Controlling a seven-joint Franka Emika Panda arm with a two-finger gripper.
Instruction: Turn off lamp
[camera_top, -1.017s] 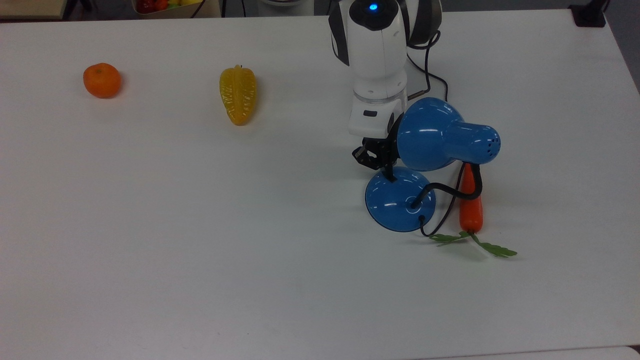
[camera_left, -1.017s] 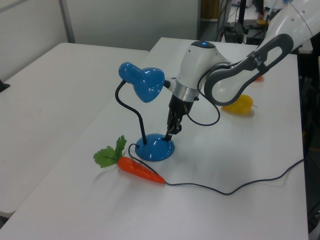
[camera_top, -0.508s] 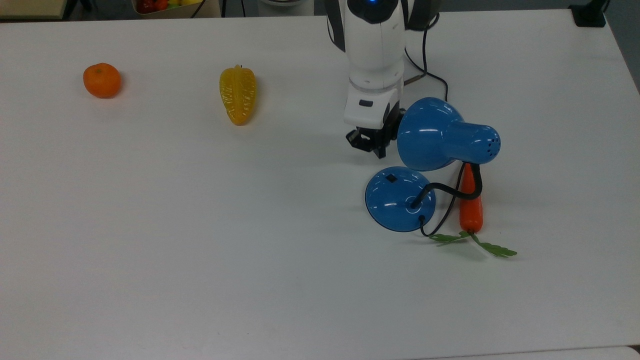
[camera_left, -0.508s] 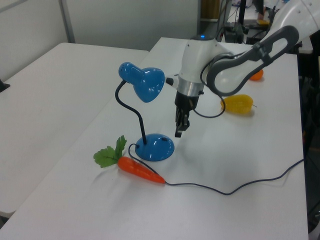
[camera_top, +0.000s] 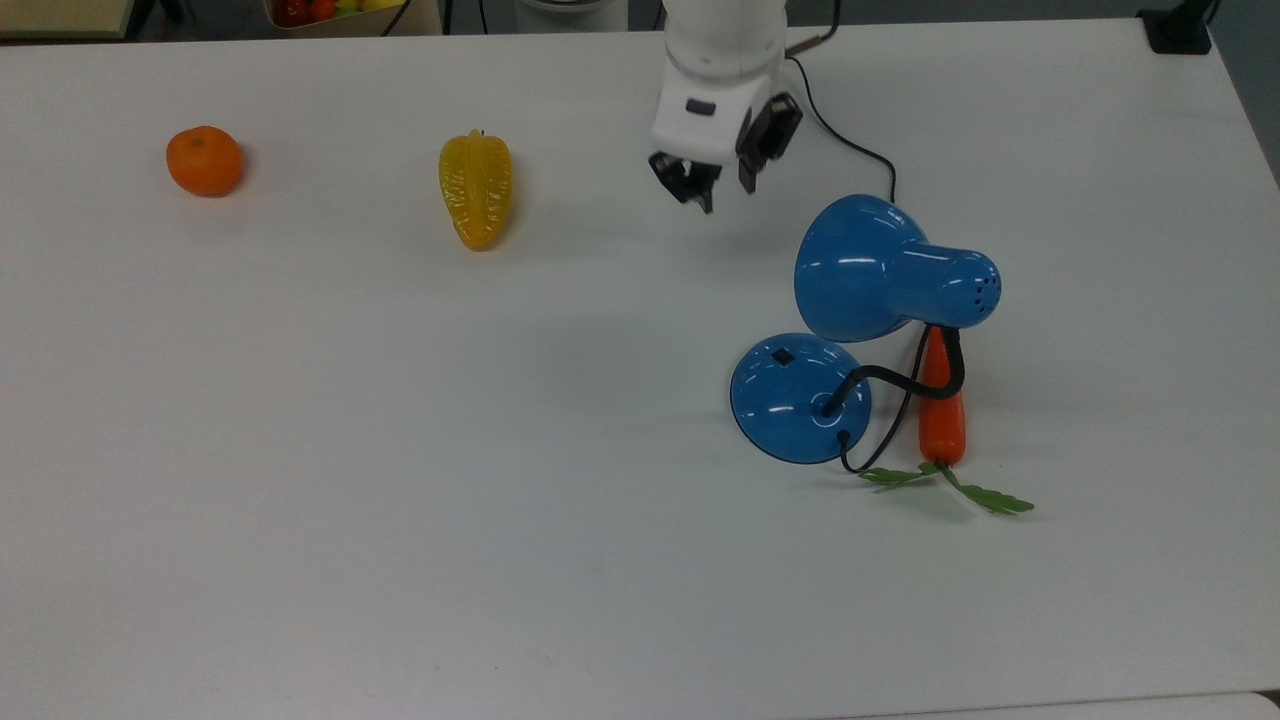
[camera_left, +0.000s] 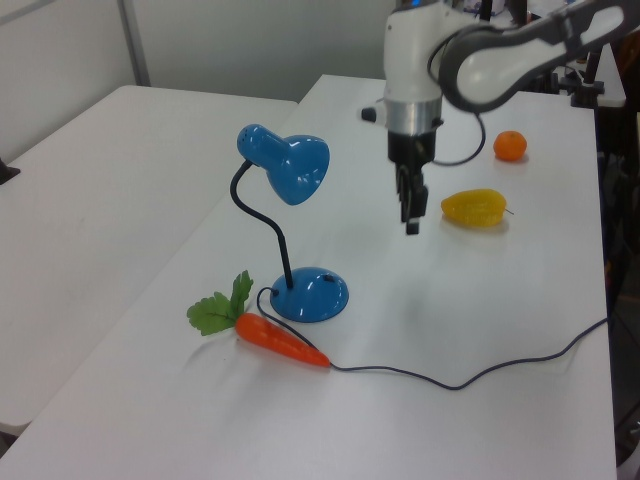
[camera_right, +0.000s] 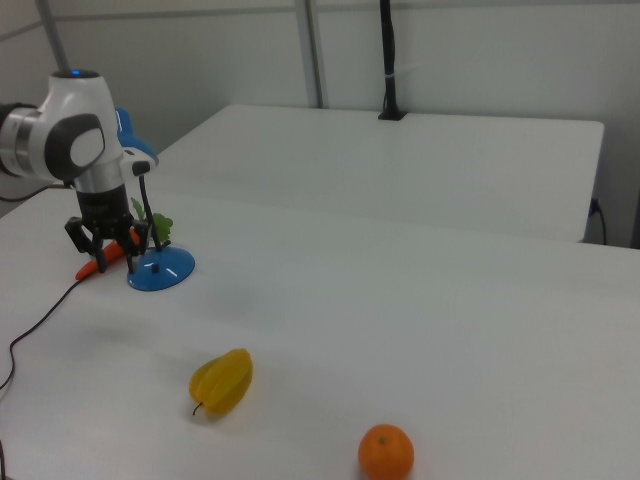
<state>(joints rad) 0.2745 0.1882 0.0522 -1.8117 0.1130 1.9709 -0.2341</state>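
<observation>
Fingers (camera_top: 700, 190) of the white arm's black gripper (camera_top: 722, 187) we see apart, holding nothing, above bare white table (camera_top: 400, 450), apart from the glossy blue dome-based lamp (camera_top: 800, 398).

i can't read any text, label, brand, number or sign anywhere here; nothing legible on what i see
</observation>
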